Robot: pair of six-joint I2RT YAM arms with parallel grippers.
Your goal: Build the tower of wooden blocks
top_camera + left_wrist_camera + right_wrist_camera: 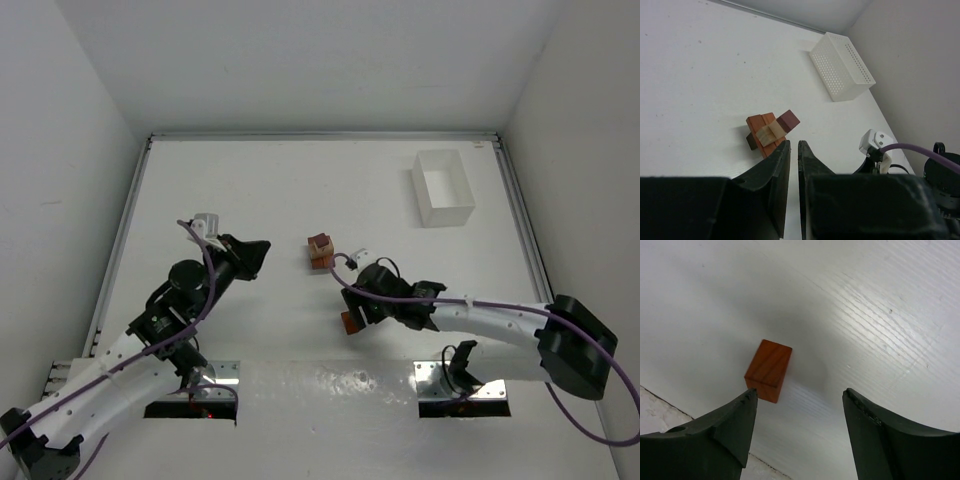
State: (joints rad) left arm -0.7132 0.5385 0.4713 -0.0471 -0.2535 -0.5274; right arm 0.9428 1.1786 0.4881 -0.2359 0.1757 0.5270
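The wood block tower (320, 250) is a small stack of reddish-brown, dark brown and pale tan blocks at the table's middle. It also shows in the left wrist view (769, 132), just beyond my fingertips. My left gripper (260, 254) (794, 143) is shut and empty, to the left of the tower. A loose reddish-brown block (769, 370) lies on the table (880, 315) near the front edge; it also shows in the top view (351, 323). My right gripper (352, 312) (800, 392) is open above it, the block lying just beyond the left fingertip.
A white rectangular box (443, 187) stands at the back right, also in the left wrist view (842, 67). The right arm's wrist camera and purple cable (875, 142) sit right of the tower. White walls enclose the table.
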